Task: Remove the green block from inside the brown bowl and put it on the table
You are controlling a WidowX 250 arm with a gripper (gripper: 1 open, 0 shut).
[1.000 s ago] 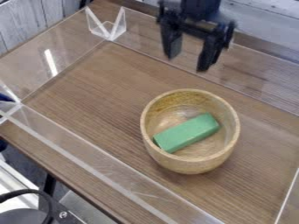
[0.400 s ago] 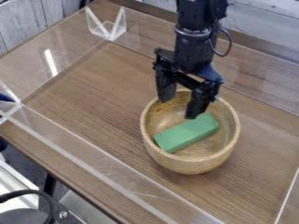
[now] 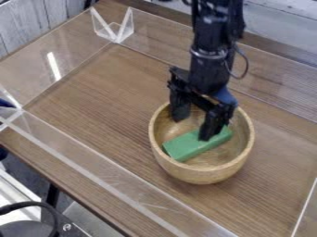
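Note:
The green block lies flat inside the brown bowl, which sits on the table right of centre. My black gripper points straight down over the bowl's far side, open. Its fingertips reach below the rim, one on each side of the block's far end, and partly hide that end. I cannot tell whether they touch the block.
Clear acrylic walls edge the table along the front and left. A clear angled bracket stands at the back left corner. Dark cabling and hardware sit below the table's front left edge.
The gripper has come down from above the table's back into the bowl, still open, and rolled a little. The block and bowl have not moved.

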